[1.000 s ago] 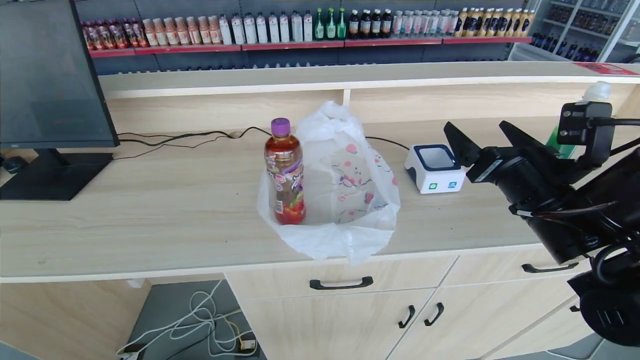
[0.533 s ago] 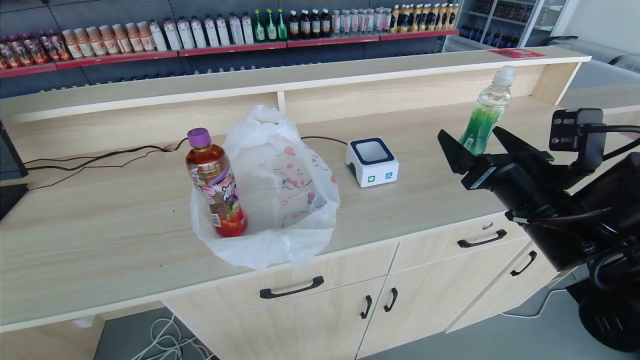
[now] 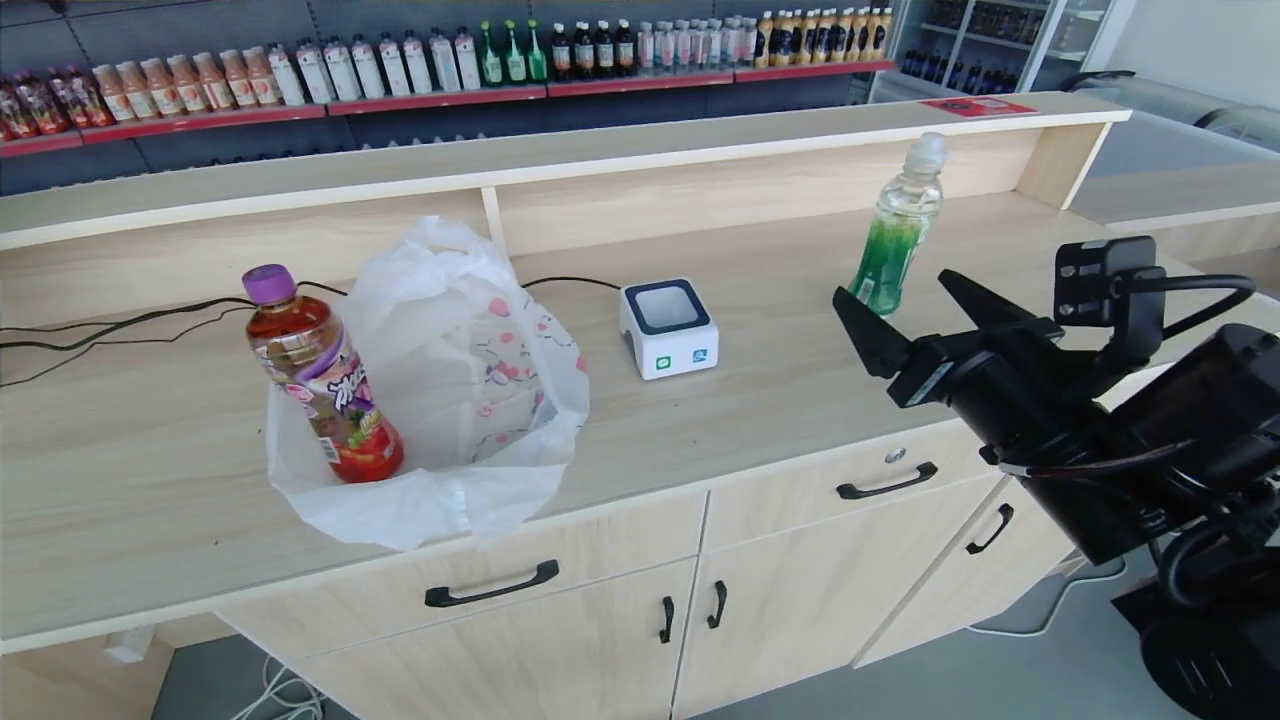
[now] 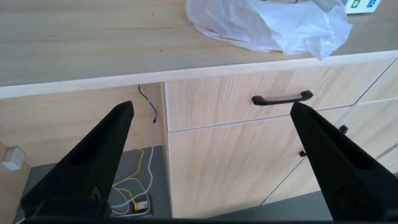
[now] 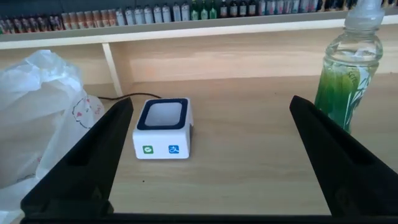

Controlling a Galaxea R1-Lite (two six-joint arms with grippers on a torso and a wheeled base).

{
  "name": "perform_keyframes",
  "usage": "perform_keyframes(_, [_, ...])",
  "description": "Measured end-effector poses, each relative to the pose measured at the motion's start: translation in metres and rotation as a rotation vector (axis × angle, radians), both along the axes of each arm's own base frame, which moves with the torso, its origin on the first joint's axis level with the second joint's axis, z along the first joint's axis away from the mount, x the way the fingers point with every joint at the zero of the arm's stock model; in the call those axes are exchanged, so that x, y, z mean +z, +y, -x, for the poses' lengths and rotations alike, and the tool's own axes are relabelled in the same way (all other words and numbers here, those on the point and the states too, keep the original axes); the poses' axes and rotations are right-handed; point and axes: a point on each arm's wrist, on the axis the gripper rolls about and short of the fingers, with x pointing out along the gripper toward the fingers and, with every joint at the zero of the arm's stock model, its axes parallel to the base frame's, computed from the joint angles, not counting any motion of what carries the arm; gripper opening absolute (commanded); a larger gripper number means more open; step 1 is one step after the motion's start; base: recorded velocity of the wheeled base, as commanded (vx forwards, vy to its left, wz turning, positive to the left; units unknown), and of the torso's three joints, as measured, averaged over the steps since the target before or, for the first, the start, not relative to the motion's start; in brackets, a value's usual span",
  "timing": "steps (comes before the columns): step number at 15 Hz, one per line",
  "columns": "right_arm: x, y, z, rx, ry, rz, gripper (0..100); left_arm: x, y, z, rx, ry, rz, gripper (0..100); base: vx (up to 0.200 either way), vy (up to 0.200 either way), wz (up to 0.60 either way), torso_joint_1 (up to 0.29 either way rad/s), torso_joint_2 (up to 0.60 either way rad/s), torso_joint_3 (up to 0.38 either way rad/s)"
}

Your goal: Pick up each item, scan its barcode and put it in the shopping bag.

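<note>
**A:** While the green bottle (image 3: 893,235) stands upright on the counter (image 3: 760,400) at the upper right of the head view, well apart from the shopping bag (image 3: 470,400), how do you expect it to handle?

**B:** It looks like clear plastic and seems full, so I'd guess moderate weight and fairly stiff walls. The sides are smooth and may be slippery. It's tall and narrow, so a nudge near the cap could tip it. I'd take it around the mid-body, below the shoulder, leaving the label side free for the scanner (image 3: 668,328).

**A:** And the right gripper (image 3: 890,285)?

**B:** Its 2 fingers (image 3: 870,335) are spread wide, gripping nothing and touching nothing. They sit just in front of the bottle, toward the right of the frame.

**A:** The left gripper (image 4: 211,106)?

**B:** It's also wide apart and empty, facing the drawer handle (image 4: 281,98) under the bag's hem.

**A:** Anything bagged?

**B:** 1 red tea bottle (image 3: 325,385) with a purple cap leans inside the bag, at centre left.
</note>
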Motion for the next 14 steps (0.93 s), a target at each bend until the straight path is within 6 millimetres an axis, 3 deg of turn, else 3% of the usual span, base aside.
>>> perform_keyframes(3, [0.000,0.005,0.000,0.023,-0.003,0.004,100,0.000,0.000,0.000,0.000,0.000,0.000,100,0.000,-0.200,0.00,0.001,0.01,0.004])
perform_keyframes(9, [-0.002,0.013,-0.003,0.045,0.000,0.005,100,0.000,0.000,0.000,0.000,0.000,0.000,100,0.000,-0.200,0.60,0.002,0.00,0.001])
perform_keyframes(14, [-0.007,0.013,-0.007,0.036,0.009,0.021,100,0.000,0.000,0.000,0.000,0.000,0.002,100,0.000,-0.200,0.00,0.001,0.00,0.005])
